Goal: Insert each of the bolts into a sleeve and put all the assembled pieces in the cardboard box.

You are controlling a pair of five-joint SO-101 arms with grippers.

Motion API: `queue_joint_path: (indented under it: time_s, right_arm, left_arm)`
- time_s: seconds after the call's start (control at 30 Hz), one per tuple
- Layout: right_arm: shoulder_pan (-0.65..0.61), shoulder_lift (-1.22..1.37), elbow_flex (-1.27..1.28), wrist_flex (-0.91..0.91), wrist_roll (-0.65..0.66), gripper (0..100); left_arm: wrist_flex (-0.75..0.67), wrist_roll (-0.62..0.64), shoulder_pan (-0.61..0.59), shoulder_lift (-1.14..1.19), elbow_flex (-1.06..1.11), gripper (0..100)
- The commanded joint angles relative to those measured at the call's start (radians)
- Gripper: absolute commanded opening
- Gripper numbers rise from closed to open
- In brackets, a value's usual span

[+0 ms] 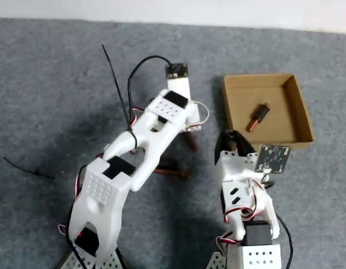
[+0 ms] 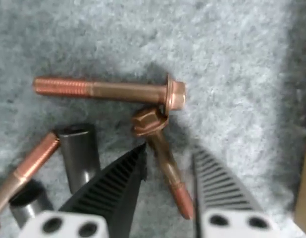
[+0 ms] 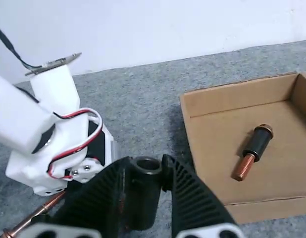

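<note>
The grey bench (image 1: 50, 84) carries the cardboard box (image 1: 285, 120), with one assembled piece (image 1: 258, 116) lying inside. Near the box, the right tool (image 3: 145, 161) is clamped on a dark sleeve (image 3: 143, 193). The left tool (image 2: 170, 152) stands open, its fingers either side of a copper bolt (image 2: 162, 151) whose head touches a second bolt (image 2: 108, 90).

From above, the left arm (image 1: 145, 134) covers most of the loose hardware, so just parts of two bolts poke out from under it. In the left wrist shot, a cut-off bolt (image 2: 29, 163) runs off the frame, and the corner sleeve (image 2: 25, 201) is half behind the left hand (image 2: 170, 153). The held sleeve (image 3: 145, 176) has its lower part buried in the right hand (image 3: 147, 162).
</note>
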Motion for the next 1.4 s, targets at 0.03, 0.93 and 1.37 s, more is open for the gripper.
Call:
queue_joint_path:
  time_s: [0.03,0.93,1.37]
  right_arm:
    - [0.01,-0.018,-0.005,-0.031,0.012,0.4]
    - [0.005,-0.018,-0.005,-0.033,0.012,0.4]
    - [0.004,-0.018,-0.005,-0.035,0.014,0.4]
  left_arm:
    - [0.006,0.002,-0.016,-0.012,-0.013,20]
    - [0.075,-0.061,-0.048,-0.015,-0.084,0]
    - [0.104,-0.129,-0.042,-0.636,0.343,0]
